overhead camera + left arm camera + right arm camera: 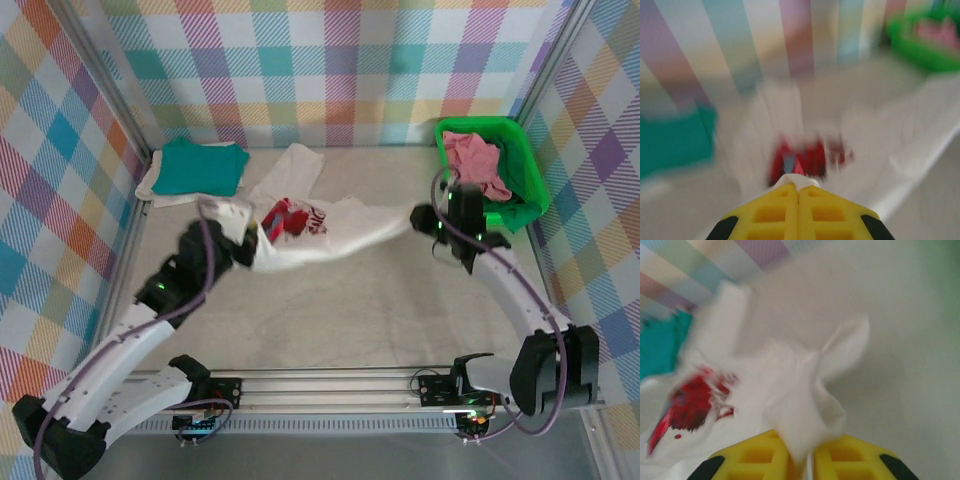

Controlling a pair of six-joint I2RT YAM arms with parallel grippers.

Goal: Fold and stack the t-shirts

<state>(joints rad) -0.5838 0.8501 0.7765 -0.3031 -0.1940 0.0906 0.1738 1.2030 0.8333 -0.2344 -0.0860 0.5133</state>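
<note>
White t-shirt (340, 235) is strung out across the table (380, 310) between both arms, chest graphic (290, 218) facing up near its left end, and that puts us in the spreading step, by my reading, before any fold is made. Left gripper (243, 243) has its fingers pressed together on the shirt's left end; the left wrist view shows a sliver of white cloth pinched at the yellow tips. Right gripper (422, 220) sits at the far right end, just in front of the green basket (530, 185). From the right wrist view, cloth bunches up between its fingers (860, 460), but the blur leaves me unable to tell whether they clamp it or stand slightly apart. Next move, I'd judge, calls for laying the shirt flat and smooth, then re-gripping an edge to fold it over. The overhead view adds what the wrists miss: a teal t-shirt (205, 165) folded at the back left on a cream t-shirt (150, 185), the likely stacking spot, and a pink t-shirt (478, 160) waiting in the basket.
</note>
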